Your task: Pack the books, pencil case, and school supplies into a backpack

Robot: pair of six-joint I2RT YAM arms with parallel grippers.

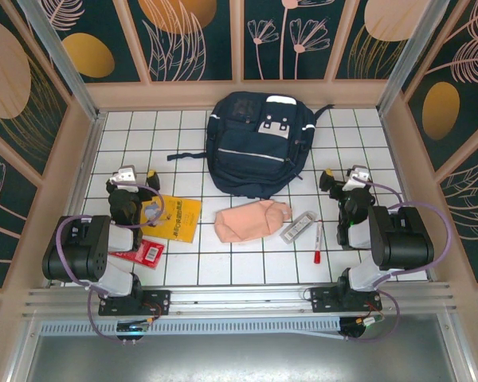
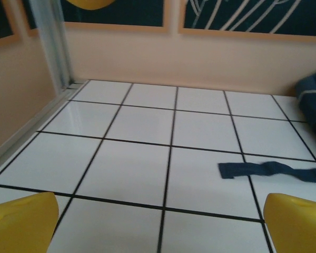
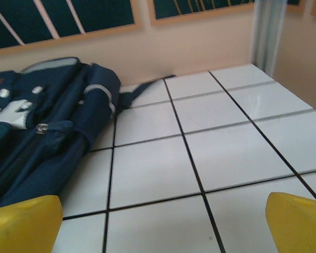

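— Yellow fingertips (image 2: 21,221) at the near edge, wide apart?
— Left gripper (image 1: 139,177), right gripper (image 1: 342,177) both spread, empty.
— Navy backpack (image 1: 259,143)?
— Lies flat by the far wall (image 1: 239,94); pencil case (image 1: 251,220) just before it, pen (image 1: 317,239) and packet (image 1: 297,228) right of that, yellow paperback (image 1: 179,216), red booklet (image 1: 149,252) by the left arm (image 1: 80,251).

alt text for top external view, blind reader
A navy blue fabric backpack lies at the back of a white tiled table. Nearer lie a yellow paperback, small red booklet, peach-pink fabric pouch, whitish packet and red-and-white pen. The left end effector and right end effector flank them, open.
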